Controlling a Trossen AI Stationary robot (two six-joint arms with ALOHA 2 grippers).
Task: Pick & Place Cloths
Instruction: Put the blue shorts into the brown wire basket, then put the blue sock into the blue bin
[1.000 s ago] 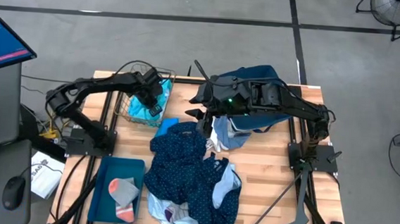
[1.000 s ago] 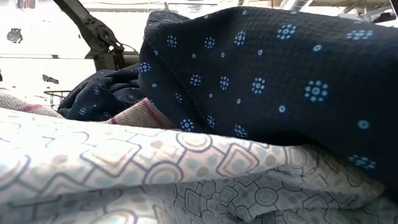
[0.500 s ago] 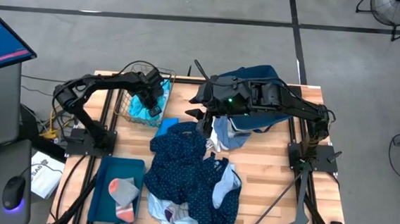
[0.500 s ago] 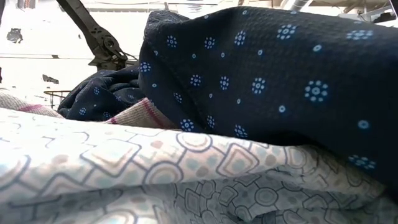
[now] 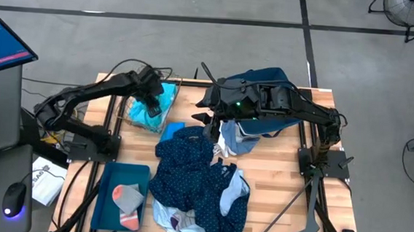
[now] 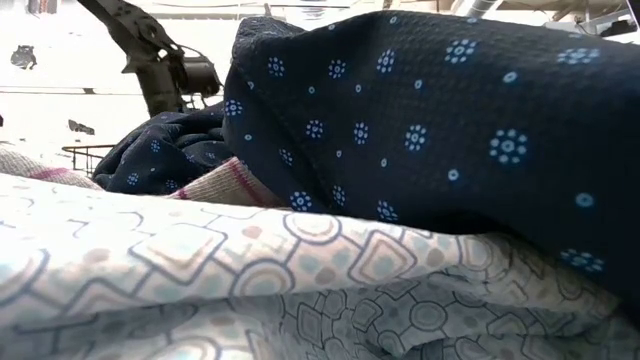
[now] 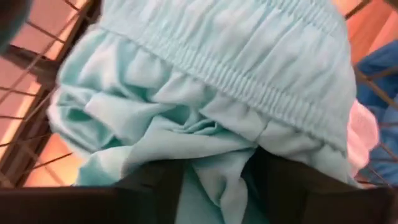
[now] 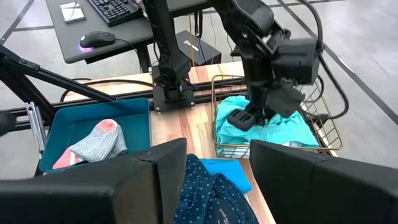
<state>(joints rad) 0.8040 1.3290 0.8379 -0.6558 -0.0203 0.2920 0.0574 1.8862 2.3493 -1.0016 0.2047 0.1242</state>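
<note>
Turquoise cloth [image 7: 205,93] bunched inside the wire basket [image 8: 216,115], heaped above the rim, with its gathered elastic band running at a slant roughly along the line between the two fingers in the left wrist view. Directly under the left gripper [image 8: 256,117], which points down into the basket from above. Fingers parted, one on each side of a raised fold, tips sunk in the fabric; no firm pinch to be made out, so probably not carrying anything. Straight down, then, as the only direction that counts here: cloth below, basket wires close around it, and likely a risk of catching a wire if closing lower or off to one side. Much the nearer arm to this cloth. Out from the basket toward the middle of the tabletop [image 5: 288,202], a scrap of bright blue just beside the basket and then the navy dotted cloth [image 5: 189,159], sprawled in a long heap away from the basket toward the front edge. Right gripper [image 5: 208,121] waiting on the far side of that scrap from the basket, above the near end of the navy heap, fingers partly open and empty. Well apart from the basket's contents, so hardly placed for the turquoise piece; better suited, at a guess, to the navy heap underneath.
</note>
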